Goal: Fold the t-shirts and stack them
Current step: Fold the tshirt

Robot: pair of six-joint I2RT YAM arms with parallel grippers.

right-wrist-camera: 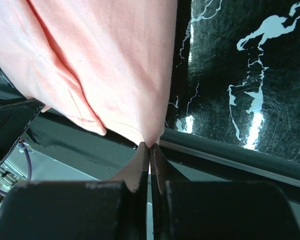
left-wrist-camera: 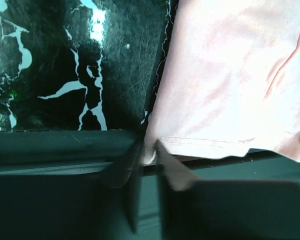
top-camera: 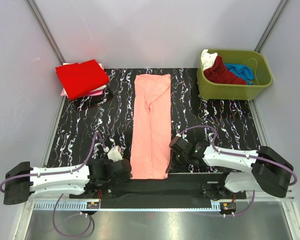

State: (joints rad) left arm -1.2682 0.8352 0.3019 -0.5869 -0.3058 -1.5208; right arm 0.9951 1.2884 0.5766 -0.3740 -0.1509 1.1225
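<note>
Near edge of worktop (top-camera: 110,115), black with white marbling: both arms reach in low toward the bottom hem of the salmon-pink t-shirt (top-camera: 151,125).

Left end effector (left-wrist-camera: 150,151) is at the shirt's near left corner. Its jaws are narrowly apart with the hem corner dipping between them. Cannot tell whether the cloth is actually pinched.

Right end effector (right-wrist-camera: 149,146) is at the near right corner. Its jaws are pressed together and grip the tip of the hem, and the cloth fans out from the pinch.

Mid worktop: the salmon-pink t-shirt lies flat as a long narrow strip, sides folded inward. It runs from the near edge toward the far edge, roughly centred between the arms.

Far left corner: a folded bright red t-shirt (top-camera: 81,77) lies on top of a pale pink one (top-camera: 65,92), whose edge shows below it.

Far right corner: an olive-green tub (top-camera: 230,92) holds a white shirt (top-camera: 207,59), a dark red shirt (top-camera: 222,72) and a blue shirt (top-camera: 240,70), all bunched and unfolded.
</note>
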